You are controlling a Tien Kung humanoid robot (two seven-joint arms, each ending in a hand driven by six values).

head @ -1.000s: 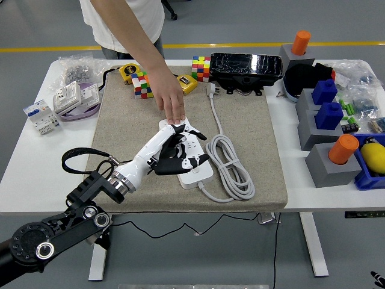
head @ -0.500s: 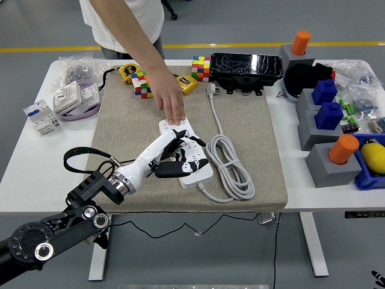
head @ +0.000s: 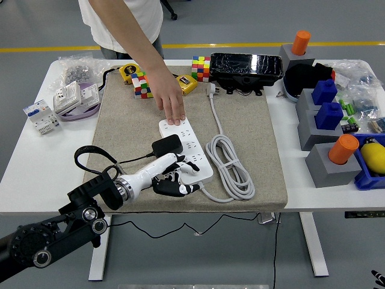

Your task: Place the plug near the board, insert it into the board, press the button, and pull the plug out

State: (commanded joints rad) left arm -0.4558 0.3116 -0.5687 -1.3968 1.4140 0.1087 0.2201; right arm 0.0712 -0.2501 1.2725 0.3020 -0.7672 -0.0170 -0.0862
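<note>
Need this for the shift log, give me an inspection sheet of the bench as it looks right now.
Surface: white table, beige mat in the middle.
Job's things: black plug on the power strip.
Clutter: colour cubes, tape measure, grey holders with pegs.
Hands: left hand at the strip's near end, fingers loosely curled, holding nothing; person's hand pressing on its far end.
Cables: white cord coiled.
Surroundings: grey floor, yellow line.

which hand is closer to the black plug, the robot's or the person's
The robot's left hand, just below the black plug on the power strip. The person's hand presses the strip's far end, farther off.
</note>
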